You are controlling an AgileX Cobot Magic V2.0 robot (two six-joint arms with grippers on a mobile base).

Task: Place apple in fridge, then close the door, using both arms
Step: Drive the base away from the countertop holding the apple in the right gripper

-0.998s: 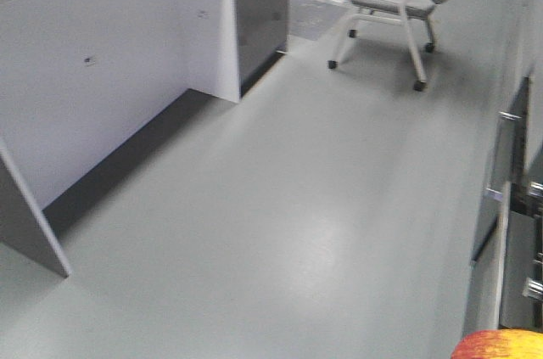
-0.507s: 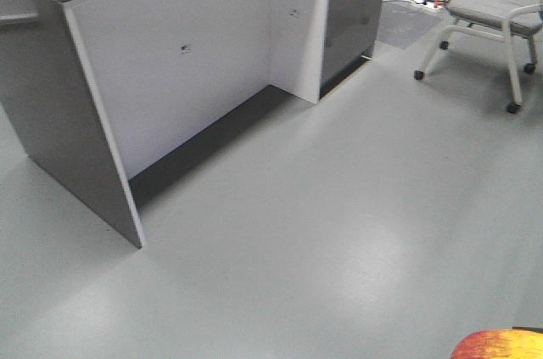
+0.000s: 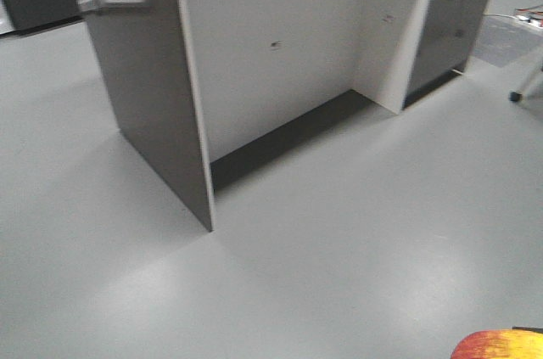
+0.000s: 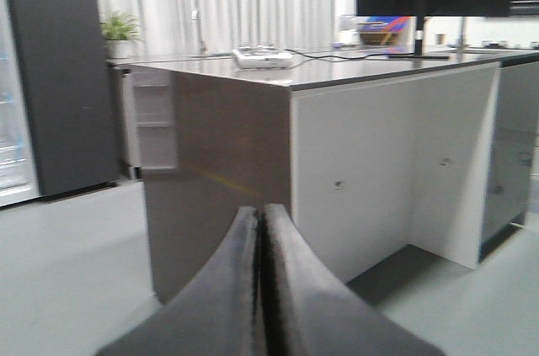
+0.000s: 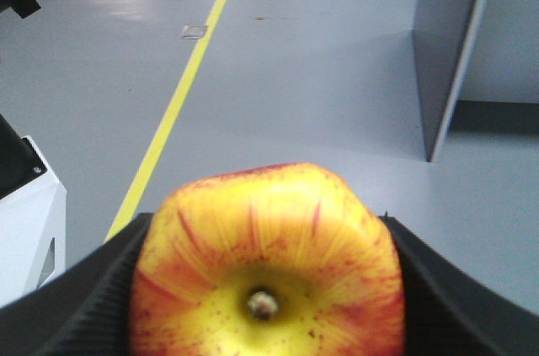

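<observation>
Right wrist-mounted: apple inside right end effector

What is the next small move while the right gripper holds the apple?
Probably turn the base left: the apple is clamped in the right gripper, but the fridge shows only at the left wrist view's left edge, past the counter block.

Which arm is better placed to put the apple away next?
The right: its fingers clamp the apple, while the left gripper is shut on nothing.
</observation>
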